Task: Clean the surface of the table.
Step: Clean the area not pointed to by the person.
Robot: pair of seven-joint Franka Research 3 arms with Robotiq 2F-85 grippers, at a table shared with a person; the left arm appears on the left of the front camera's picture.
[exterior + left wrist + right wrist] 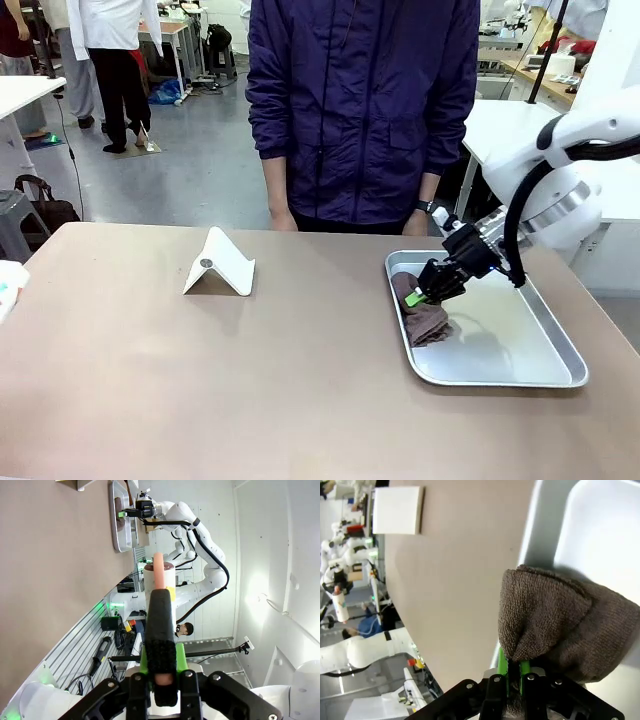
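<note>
Table (200,380): wide brown top, spans the front view. Person (360,100) stands at far edge. Metal tray (560,372) on table's right part. White folded stand (222,265) left of centre. Right gripper (425,292) pinched tight on brown cloth (428,320), over tray's left end. Left gripper (159,600) clamped on white bottle (159,577).

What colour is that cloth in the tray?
The cloth is dark brown, and it shows best in the right wrist view.
</note>
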